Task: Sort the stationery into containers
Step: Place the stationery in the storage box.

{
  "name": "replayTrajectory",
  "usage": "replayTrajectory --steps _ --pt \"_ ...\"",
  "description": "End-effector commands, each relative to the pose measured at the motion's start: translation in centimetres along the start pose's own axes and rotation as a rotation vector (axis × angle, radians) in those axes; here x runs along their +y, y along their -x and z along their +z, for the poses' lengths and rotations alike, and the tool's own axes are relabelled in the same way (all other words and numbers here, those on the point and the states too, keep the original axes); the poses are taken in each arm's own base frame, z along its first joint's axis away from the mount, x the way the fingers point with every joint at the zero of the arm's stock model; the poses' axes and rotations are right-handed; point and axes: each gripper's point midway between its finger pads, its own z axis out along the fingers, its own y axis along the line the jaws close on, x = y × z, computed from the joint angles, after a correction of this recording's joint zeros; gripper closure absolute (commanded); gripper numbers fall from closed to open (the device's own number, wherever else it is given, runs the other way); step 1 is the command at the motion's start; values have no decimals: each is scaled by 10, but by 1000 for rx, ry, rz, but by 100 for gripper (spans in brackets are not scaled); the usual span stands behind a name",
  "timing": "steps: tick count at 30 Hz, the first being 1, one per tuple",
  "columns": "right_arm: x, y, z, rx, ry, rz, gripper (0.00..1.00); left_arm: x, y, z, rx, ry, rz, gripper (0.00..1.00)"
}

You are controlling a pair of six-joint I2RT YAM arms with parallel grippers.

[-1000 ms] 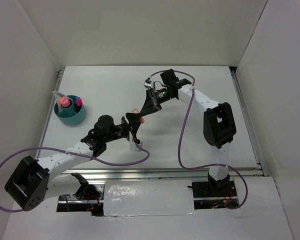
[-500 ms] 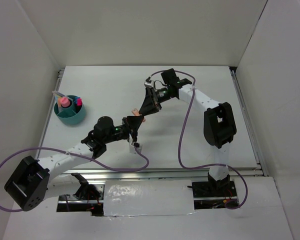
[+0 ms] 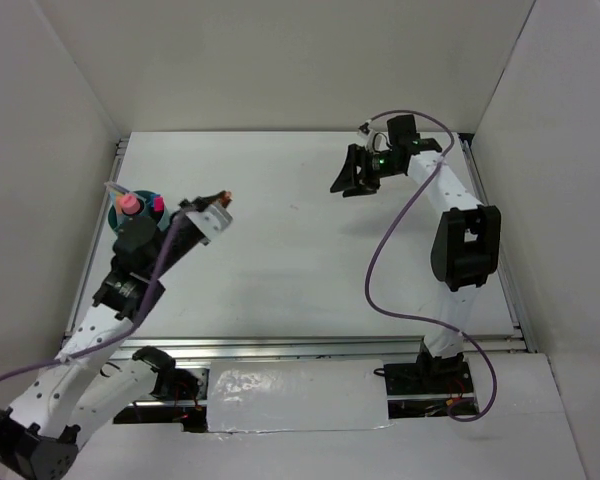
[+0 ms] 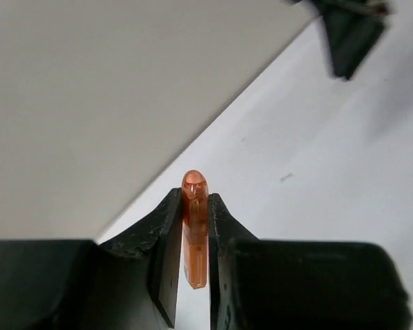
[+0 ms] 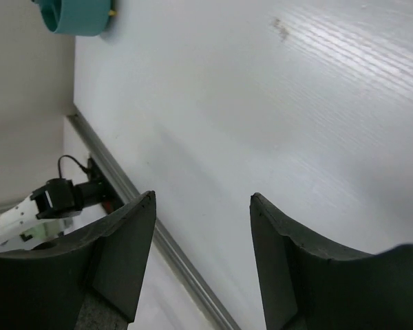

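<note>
Nearest the bases, the left arm (image 3: 108,305) was seen stretched out over the worktop (image 3: 300,270), and the left jaws were clenched on an orange pen (image 4: 195,234). The pen was pinched across its barrel and held clear of the worktop, its rounded end standing just past the tips of the jaws and a longer length left behind them. It was judged light and stiff, with a smooth, glossy plastic barrel that could slip or swivel in so narrow a pinch. A hold square across the middle of the barrel was thought safest, since the rounded end would offer little to grip.

Just beside the jaws and partly hidden by the arm, the teal tub (image 3: 118,214) was seen near the left edge of the worktop, with a pink-capped tube (image 3: 129,203) already standing in it. Which compartment was free could not be told.

Farther off, toward the far right, the right jaws were spread apart and nothing was held in them — only bare worktop was shown between them.
</note>
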Motion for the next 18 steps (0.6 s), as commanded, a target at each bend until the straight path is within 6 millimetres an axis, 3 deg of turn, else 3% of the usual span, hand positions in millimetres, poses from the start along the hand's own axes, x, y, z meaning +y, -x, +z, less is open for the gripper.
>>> replayTrajectory --steps 1,4,7,8,10,11,13,14,16,17,18 --pt "14 -5 -21 -16 -63 -108 37 19 -37 -34 159 137 -373 100" --pt "14 -8 -24 -10 -73 -113 37 50 -60 -56 203 223 -406 100" --pt "13 -6 -25 -9 -87 -127 37 77 -85 -78 236 212 -450 100" --pt "12 -6 -23 -3 -90 -128 37 95 -99 -93 270 254 -448 100" --pt "13 -4 -22 -1 -96 -140 37 105 -115 -97 289 195 -500 100" --pt "13 -4 -21 0 -97 -143 37 121 -126 -110 310 216 -481 100" --pt "12 -4 -19 1 -100 -143 37 128 -137 -110 317 143 -540 100" --pt "13 -5 -19 3 -102 -145 37 134 -145 -115 332 116 -488 100" --pt "12 -8 -17 7 -104 -143 37 124 -153 -116 324 5 -535 99" --pt "12 -9 -17 8 -105 -146 37 134 -153 -119 310 -35 -413 99" --pt "11 -11 -16 14 -106 -141 37 120 -168 -120 318 -85 -501 98"
